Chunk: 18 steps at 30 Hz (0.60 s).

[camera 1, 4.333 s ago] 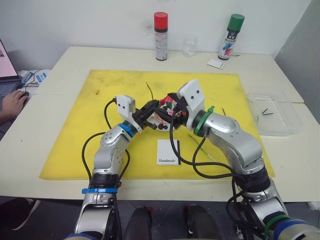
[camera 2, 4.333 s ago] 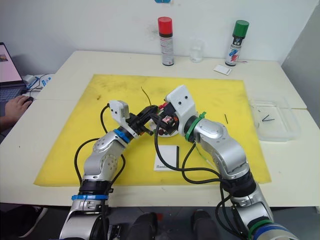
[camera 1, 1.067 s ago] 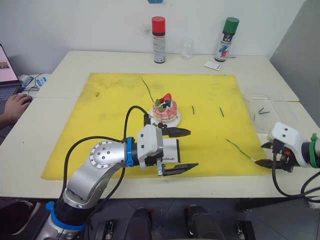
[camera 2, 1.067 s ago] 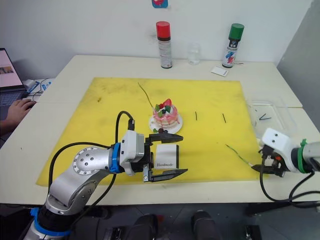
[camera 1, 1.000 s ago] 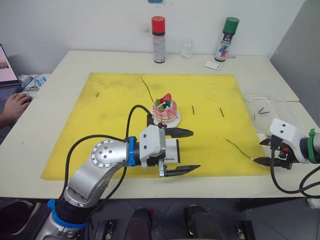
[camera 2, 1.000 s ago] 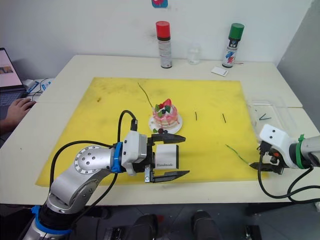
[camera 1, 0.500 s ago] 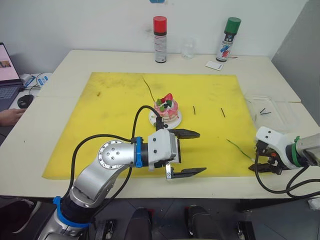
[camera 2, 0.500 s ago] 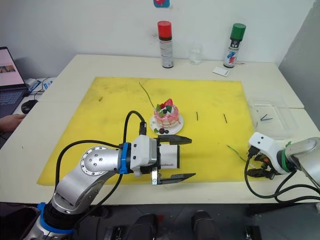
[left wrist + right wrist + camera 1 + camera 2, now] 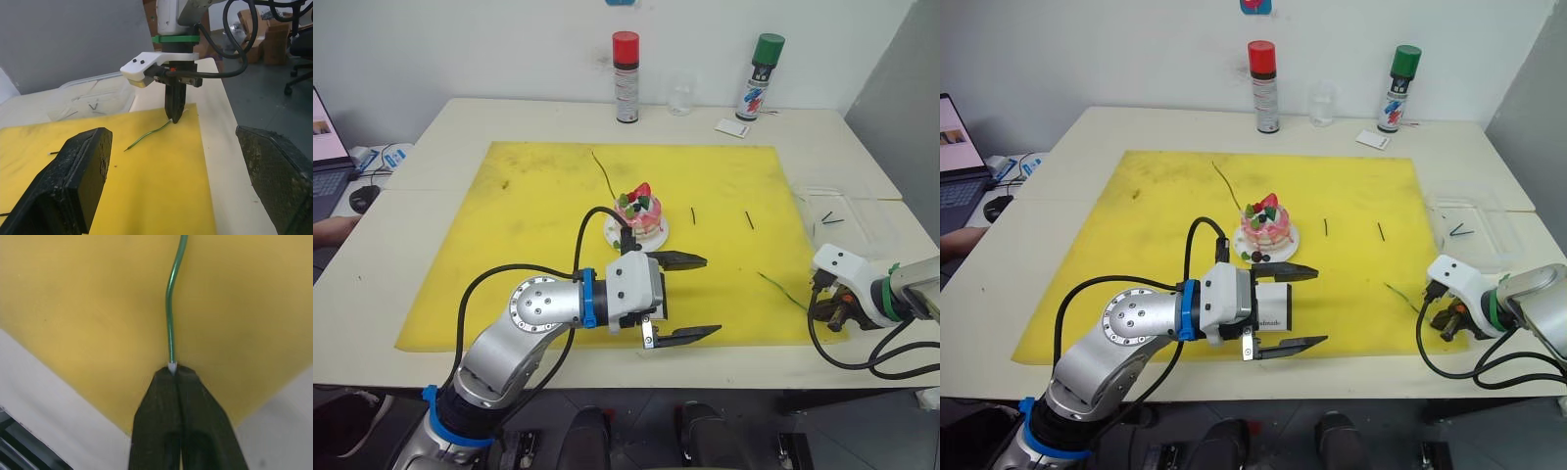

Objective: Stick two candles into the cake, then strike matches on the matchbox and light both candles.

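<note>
Right gripper (image 9: pixel 175 374) sits at the mat's (image 9: pixel 529 225) near right corner, fingers pressed together on the pale tip of a candle (image 9: pixel 172 318). In the right wrist view the tip just enters the seam between the fingertips; we judge it pinched, though only by the very end.

The candle's long axis runs straight away from the fingertips, out over the yellow mat toward the middle of the table. It lies flat, thin and green, with a slight kink partway along. In the head views it trails from the gripper inward, toward the cake (image 9: pixel 637 211).

The cake stands on its plate mid-mat, well apart from the right gripper. One candle already stands in it. That candle (image 9: pixel 603 173) rises from the cake's left side, leaning left.

Left gripper (image 9: pixel 680 297) hovers wide open just in front of the cake, over the matchbox (image 9: pixel 1273 305), holding nothing. It is the nearer arm to the cake; the right is the one on the candle.

Two matches (image 9: pixel 692 215) lie right of the cake.

Judgement: the lift must carry the candle cakeward; such a shallow tip grip may slip.
</note>
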Each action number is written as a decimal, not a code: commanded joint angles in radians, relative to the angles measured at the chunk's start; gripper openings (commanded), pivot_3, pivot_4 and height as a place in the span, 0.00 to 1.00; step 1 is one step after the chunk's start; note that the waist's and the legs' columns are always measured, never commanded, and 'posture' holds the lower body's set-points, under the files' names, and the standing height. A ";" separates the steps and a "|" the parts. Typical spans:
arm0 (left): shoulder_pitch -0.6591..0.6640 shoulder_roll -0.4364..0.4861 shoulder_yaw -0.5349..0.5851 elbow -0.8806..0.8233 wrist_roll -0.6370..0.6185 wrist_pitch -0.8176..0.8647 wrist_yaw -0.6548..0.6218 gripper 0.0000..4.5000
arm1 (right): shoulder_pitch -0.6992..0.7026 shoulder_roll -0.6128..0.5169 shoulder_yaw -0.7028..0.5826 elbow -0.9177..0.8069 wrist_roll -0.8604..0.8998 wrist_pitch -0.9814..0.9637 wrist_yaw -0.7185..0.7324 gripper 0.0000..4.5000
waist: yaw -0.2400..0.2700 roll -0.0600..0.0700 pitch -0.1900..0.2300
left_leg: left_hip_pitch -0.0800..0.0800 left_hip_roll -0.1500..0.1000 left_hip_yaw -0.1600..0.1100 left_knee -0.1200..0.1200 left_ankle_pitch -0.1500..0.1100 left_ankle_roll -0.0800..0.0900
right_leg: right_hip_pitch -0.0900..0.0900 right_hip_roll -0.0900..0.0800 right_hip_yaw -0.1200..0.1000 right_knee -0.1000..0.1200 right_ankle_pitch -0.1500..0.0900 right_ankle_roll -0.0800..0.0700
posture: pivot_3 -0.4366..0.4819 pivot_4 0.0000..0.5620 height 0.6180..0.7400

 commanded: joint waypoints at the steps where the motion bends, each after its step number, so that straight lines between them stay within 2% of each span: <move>1: 0.006 -0.008 0.003 -0.032 0.003 -0.020 0.011 1.00 | -0.016 -0.020 -0.002 0.016 -0.001 0.004 0.009 0.01 | 0.000 0.000 0.000 | 0.000 0.000 0.000 0.000 0.000 0.000 | 0.000 0.000 0.000 0.000 0.000 0.000 | 0.48 0.27 1.00; 5: 0.018 -0.004 0.013 -0.039 -0.002 -0.019 0.012 1.00 | -0.064 -0.001 -0.026 0.015 0.064 0.062 0.046 0.01 | -0.001 0.000 0.000 | 0.000 0.000 0.000 0.000 0.000 0.000 | 0.000 0.000 0.000 0.000 0.000 0.000 | 0.48 0.27 1.00; 6: 0.033 -0.009 0.034 -0.041 -0.003 -0.019 0.034 1.00 | -0.109 0.048 -0.054 0.018 0.093 0.071 0.039 0.01 | -0.002 0.000 0.000 | 0.000 0.000 0.000 0.000 0.000 0.000 | 0.000 0.000 0.000 0.000 0.000 0.000 | 0.48 0.27 1.00; 9: 0.107 -0.044 0.131 -0.058 -0.051 0.013 0.126 1.00 | -0.258 0.265 -0.161 0.055 0.168 0.076 -0.039 0.01 | -0.029 0.000 0.000 | 0.001 0.001 0.001 0.000 0.000 0.000 | -0.001 0.000 0.001 0.001 0.001 0.000 | 0.48 0.27 1.00; 13: 0.224 -0.097 0.270 -0.126 -0.133 0.100 0.276 1.00 | -0.329 0.611 -0.271 0.102 0.174 -0.203 -0.203 0.01 | -0.037 0.000 0.000 | 0.002 0.002 -0.002 -0.001 0.000 0.000 | 0.000 0.003 -0.001 0.002 0.002 0.001 | 0.48 0.27 1.00; 18: 0.308 -0.103 0.409 -0.200 -0.206 0.189 0.402 1.00 | -0.308 0.888 -0.232 0.164 0.085 -0.530 -0.344 0.01 | -0.026 0.000 0.000 | 0.000 0.002 -0.003 -0.002 0.000 0.000 | 0.000 0.003 -0.001 0.000 0.005 0.005 | 0.48 0.27 1.00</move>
